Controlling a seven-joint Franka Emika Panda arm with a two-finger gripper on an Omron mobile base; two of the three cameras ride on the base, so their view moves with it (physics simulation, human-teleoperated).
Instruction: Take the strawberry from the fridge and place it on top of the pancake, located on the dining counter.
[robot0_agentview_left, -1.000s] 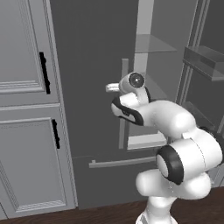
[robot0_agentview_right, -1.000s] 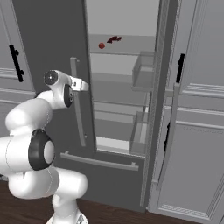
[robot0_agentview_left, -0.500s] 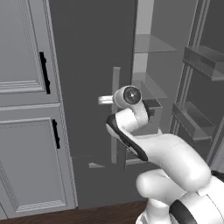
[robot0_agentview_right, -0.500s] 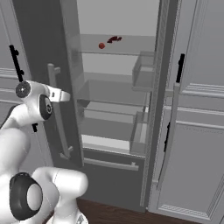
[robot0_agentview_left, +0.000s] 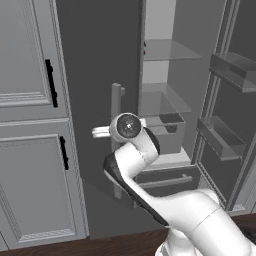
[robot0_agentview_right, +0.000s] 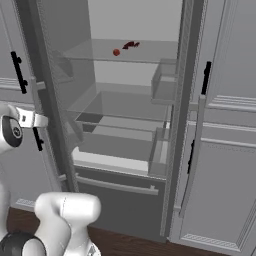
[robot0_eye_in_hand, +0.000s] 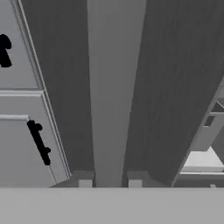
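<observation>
Arm folded up and reaching left, gripper clamped down.

From the left base view I see my arm rising from the lower right, its thick white upper link sloping up and left to a dark-banded elbow, then bending sharply to the round wrist joint with its dark face turned to the camera. The hand juts out level to the left from that joint. In the right base view the wrist sits at the far left edge with the hand pointing right. In the hand view my gripper shows two finger tips standing close together, closed on the fridge door handle.
</observation>
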